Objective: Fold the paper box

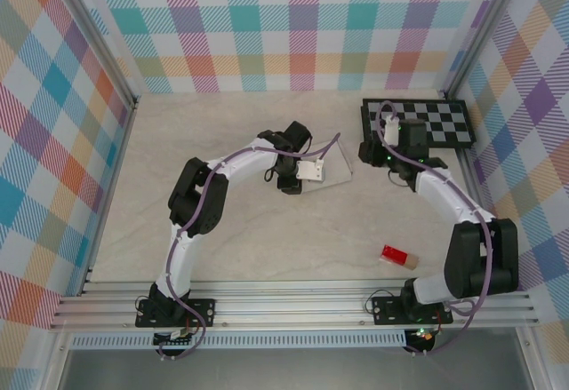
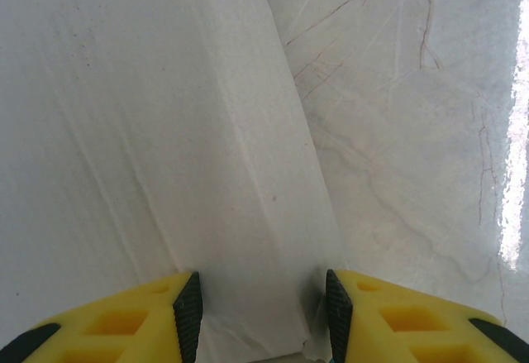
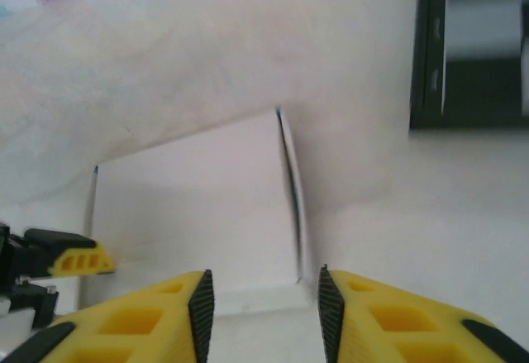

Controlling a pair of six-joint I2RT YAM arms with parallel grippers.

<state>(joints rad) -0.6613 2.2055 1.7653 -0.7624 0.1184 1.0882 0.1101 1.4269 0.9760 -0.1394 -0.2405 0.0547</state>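
**A:** Top view, entries?
**B:** Paper box [image 1: 336, 161], white, flat, near the middle of the table [image 1: 267, 248]; left gripper [image 1: 292, 182] at its left edge; right gripper [image 1: 366, 153] just off its right edge; checkerboard [image 1: 418, 123] in the far right corner; red block [image 1: 396, 255] toward the near edge, right side.
**A:** Left wrist?
**B:** Fingers apart; pads [image 2: 188, 313] either side of a white strip of the box.
**A:** Right wrist?
**B:** Fingers [image 3: 157, 317] apart, gripping nothing; the box's corner just ahead.
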